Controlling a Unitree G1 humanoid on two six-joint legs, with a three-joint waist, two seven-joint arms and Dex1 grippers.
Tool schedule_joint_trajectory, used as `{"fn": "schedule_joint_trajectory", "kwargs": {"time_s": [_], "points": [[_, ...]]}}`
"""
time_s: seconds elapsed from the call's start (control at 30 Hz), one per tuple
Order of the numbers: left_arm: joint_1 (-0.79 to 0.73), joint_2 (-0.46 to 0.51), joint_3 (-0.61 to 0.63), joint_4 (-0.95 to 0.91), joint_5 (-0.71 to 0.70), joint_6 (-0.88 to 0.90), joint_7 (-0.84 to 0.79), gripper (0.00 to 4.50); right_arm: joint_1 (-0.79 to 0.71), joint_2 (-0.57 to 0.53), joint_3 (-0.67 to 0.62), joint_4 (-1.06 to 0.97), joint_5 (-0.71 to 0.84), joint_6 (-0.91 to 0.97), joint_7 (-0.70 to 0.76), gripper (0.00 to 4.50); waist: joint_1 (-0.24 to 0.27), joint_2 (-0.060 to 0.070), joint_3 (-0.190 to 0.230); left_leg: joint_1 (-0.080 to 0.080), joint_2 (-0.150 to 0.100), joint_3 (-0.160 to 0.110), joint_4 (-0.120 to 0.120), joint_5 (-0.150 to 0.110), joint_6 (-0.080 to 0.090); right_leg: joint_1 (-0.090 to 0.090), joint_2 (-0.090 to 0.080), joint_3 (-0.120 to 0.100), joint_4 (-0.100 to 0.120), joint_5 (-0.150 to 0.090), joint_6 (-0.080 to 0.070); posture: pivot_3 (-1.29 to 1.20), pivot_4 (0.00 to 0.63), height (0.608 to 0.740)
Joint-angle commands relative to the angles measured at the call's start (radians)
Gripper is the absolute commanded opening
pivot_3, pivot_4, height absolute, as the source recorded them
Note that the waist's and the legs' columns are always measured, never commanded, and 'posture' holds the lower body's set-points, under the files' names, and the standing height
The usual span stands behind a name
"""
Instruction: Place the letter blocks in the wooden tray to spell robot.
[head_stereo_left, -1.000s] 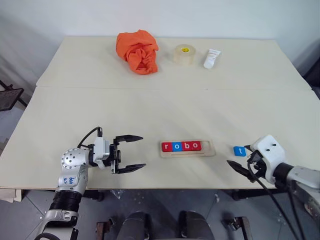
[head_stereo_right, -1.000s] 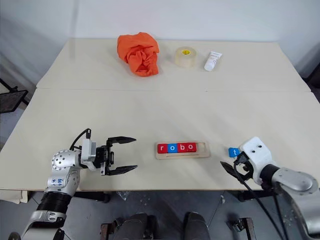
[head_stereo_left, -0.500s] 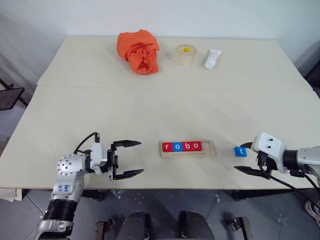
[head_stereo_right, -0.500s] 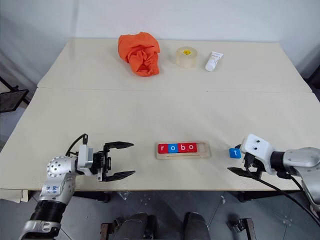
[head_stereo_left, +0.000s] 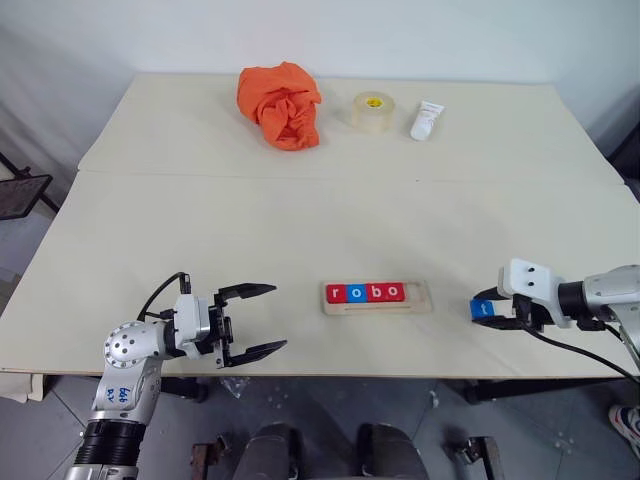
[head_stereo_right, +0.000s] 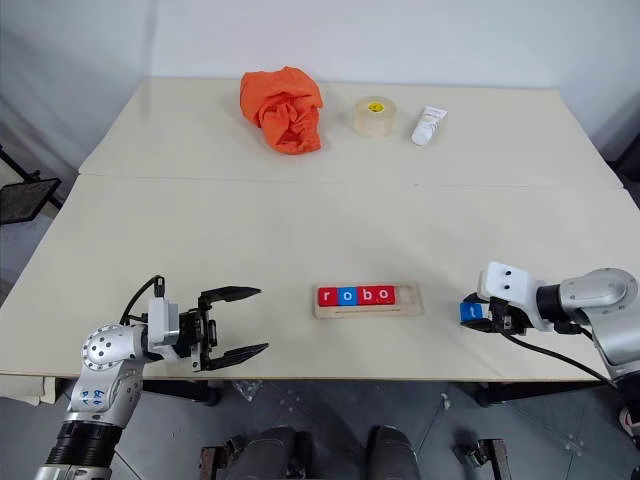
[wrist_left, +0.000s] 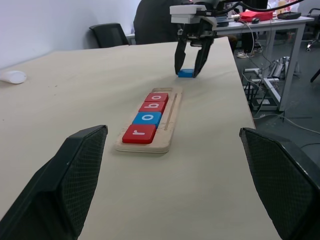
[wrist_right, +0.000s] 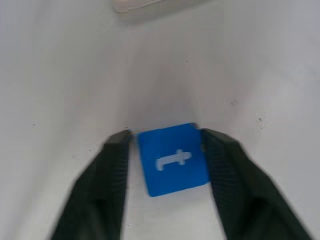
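The wooden tray (head_stereo_left: 418, 296) lies near the table's front edge. Several letter blocks stand in it in a row: red r (head_stereo_left: 335, 293), blue o (head_stereo_left: 352, 293), red b (head_stereo_left: 372, 292), red o (head_stereo_left: 392, 291). The tray's right end is bare. To the right of it, the blue t block (head_stereo_left: 481, 309) lies flat on the table. My right gripper (head_stereo_left: 492, 312) reaches down over this block. In the right wrist view its fingers (wrist_right: 117, 160) press in on the two sides of the t block (wrist_right: 172, 160). My left gripper (head_stereo_left: 279, 317) hovers wide open left of the tray, holding nothing.
At the table's far side sit a crumpled orange cloth (head_stereo_left: 280, 105), a roll of tape (head_stereo_left: 372, 111) and a white tube (head_stereo_left: 425, 120). A seam crosses the table (head_stereo_left: 300, 220) between them and the tray. The front edge runs just below both grippers.
My right gripper swung over the t block and tilted down, and its fingers closed from wide apart onto the block's sides. My left gripper drew back slightly, still open.
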Motion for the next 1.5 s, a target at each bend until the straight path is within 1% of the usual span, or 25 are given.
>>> {"fn": "schedule_joint_trajectory", "kwargs": {"time_s": [0.03, 0.27, 0.4, 0.47, 0.6, 0.73, 0.83, 1.2, 1.4, 1.47, 1.5], "points": [[-0.013, 0.002, 0.007, -0.021, -0.011, -0.007, 0.009, 4.5, -0.028, -0.002, 0.009, 0.046, -0.035, 0.001, 0.011, 1.43, 0.0, 0.0, 0.0, 0.0, 0.0, 0.0, 0.0, 0.0, 0.0, 0.0, 0.0, 0.0, 0.0, 0.0, 0.0, 0.0, 0.15, 0.74], [-0.037, 0.003, 0.006, 0.013, -0.012, -0.018, -0.007, 4.5, -0.107, 0.01, -0.011, -0.11, 0.043, 0.184, 0.035, 1.43, -0.003, 0.002, 0.001, -0.001, 0.0, -0.001, 0.0, 0.0, 0.0, -0.001, 0.0, 0.0, 0.0, 0.0, 0.0, 0.0, 0.15, 0.74], [-0.053, -0.004, 0.002, 0.033, -0.008, -0.027, -0.013, 4.5, -0.205, 0.047, 0.037, -0.272, 0.085, 0.368, 0.046, 1.43, -0.005, 0.003, 0.002, -0.001, 0.0, -0.001, 0.0, 0.0, 0.0, -0.001, 0.0, 0.0, 0.001, 0.0, 0.0, 0.0, 0.15, 0.74], [-0.055, -0.008, 0.0, 0.039, -0.008, -0.033, -0.015, 4.5, -0.245, 0.068, 0.073, -0.285, 0.063, 0.41, 0.041, 1.43, -0.005, 0.004, 0.002, -0.001, 0.0, -0.001, 0.0, 0.0, -0.001, -0.002, 0.0, 0.0, 0.001, 0.0, 0.0, 0.0, 0.15, 0.74], [-0.064, -0.018, -0.008, 0.05, -0.004, -0.041, -0.012, 4.5, -0.293, 0.101, 0.14, -0.262, 0.028, 0.399, 0.058, 1.43, 0.001, 0.003, 0.002, -0.002, -0.001, -0.005, 0.0, -0.001, -0.001, -0.001, 0.0, 0.0, 0.001, 0.0, 0.0, 0.0, 0.15, 0.74], [-0.068, -0.023, -0.012, 0.052, -0.001, -0.045, -0.007, 4.5, -0.318, 0.121, 0.177, -0.224, 0.008, 0.375, 0.074, 1.43, 0.0, 0.004, 0.002, -0.004, -0.002, -0.007, 0.0, -0.001, 0.0, -0.001, 0.0, -0.001, 0.001, 0.0, 0.0, 0.0, 0.15, 0.74], [-0.052, -0.021, -0.005, 0.044, -0.004, -0.052, -0.005, 4.5, -0.335, 0.157, 0.216, -0.181, -0.02, 0.327, 0.079, 1.43, -0.005, 0.004, 0.002, -0.003, -0.002, -0.007, 0.0, -0.001, 0.0, -0.001, 0.001, -0.004, 0.001, 0.0, 0.0, 0.0, 0.15, 0.74], [-0.036, -0.023, -0.004, 0.031, -0.001, -0.057, 0.016, 4.5, -0.376, 0.21, 0.23, -0.103, -0.053, 0.278, 0.101, 1.43, -0.004, 0.004, 0.002, -0.003, -0.002, -0.007, 0.0, -0.001, 0.0, -0.001, 0.001, -0.005, 0.001, 0.0, 0.0, 0.0, 0.15, 0.74], [-0.037, -0.02, -0.003, 0.034, 0.0, -0.061, 0.023, 4.5, -0.364, 0.212, 0.229, -0.131, -0.049, 0.297, 0.124, 1.43, -0.005, 0.004, 0.002, -0.003, -0.002, -0.007, 0.0, -0.001, 0.0, -0.001, 0.001, -0.005, 0.001, 0.0, 0.0, 0.0, 0.15, 0.74], [-0.036, -0.019, -0.003, 0.033, 0.0, -0.062, 0.024, 4.5, -0.364, 0.212, 0.23, -0.133, -0.053, 0.296, 0.126, 2.16, -0.004, 0.004, 0.002, -0.003, -0.002, -0.007, 0.0, -0.001, 0.0, -0.001, 0.001, -0.005, 0.001, 0.0, 0.0, 0.0, 0.15, 0.74], [-0.035, -0.019, -0.003, 0.033, 0.0, -0.062, 0.024, 4.5, -0.363, 0.21, 0.231, -0.136, -0.054, 0.295, 0.13, 2.4, -0.004, 0.004, 0.002, -0.003, -0.002, -0.007, 0.0, -0.001, 0.0, -0.001, 0.001, -0.005, 0.001, 0.0, 0.0, 0.0, 0.15, 0.74]]}}
